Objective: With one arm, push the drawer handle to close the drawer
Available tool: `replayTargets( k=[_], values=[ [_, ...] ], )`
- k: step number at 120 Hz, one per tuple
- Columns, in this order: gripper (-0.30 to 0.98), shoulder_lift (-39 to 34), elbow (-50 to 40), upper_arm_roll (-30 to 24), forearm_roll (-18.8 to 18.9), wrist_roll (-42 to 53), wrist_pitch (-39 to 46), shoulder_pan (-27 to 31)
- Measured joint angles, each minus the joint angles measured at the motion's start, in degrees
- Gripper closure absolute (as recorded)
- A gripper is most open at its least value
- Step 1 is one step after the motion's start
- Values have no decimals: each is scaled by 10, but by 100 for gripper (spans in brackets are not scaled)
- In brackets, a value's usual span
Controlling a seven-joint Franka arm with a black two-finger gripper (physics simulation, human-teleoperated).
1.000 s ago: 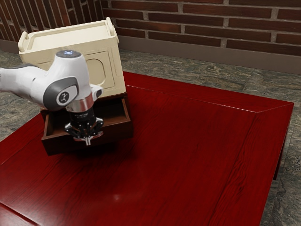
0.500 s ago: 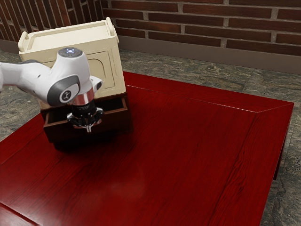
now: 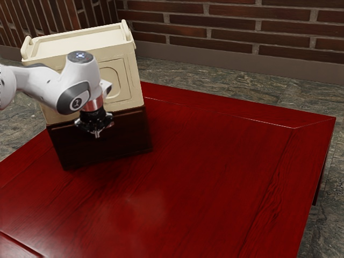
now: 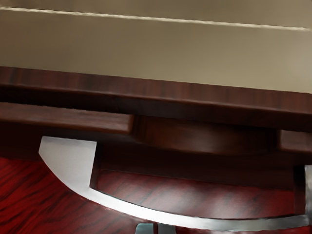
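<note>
Standing with fingers together at the curved handle (image 4: 68, 158), your hand (image 3: 97, 134) faces the shut drawer (image 3: 121, 144); wide room lies until the worktop's (image 3: 231, 172) edge at the exterior view's right.

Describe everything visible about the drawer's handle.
The handle is a smooth, shiny silver bar, metallic in look, bowing outward from the dark drawer front. It widens into a broad, flat end at one side; the other end is partly cut off in the wrist view. The gripper is near its middle; contact is unclear.

The wooden drawer (image 3: 121, 145) (curved silver handle (image 4: 161, 218)) sits shut.
</note>
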Motion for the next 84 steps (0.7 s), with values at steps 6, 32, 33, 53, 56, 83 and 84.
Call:
replayTargets(
  k=[6, 32, 33, 53, 56, 83, 84],
  values=[
    [79, 4, 5, 0, 7, 0, 6, 0],
    [79, -11, -17, 0, 15, -4, 5, -6],
    [79, -14, -20, 0, 14, -4, 3, -8],
    [79, -76, -69, 0, -15, -11, -33, -66],
    [77, -81, -72, 0, -21, -11, -37, -76],
    [31, -141, -72, 0, -82, -11, -84, -165],
    [29, -144, -71, 0, -84, -10, -87, -167]
  ],
)
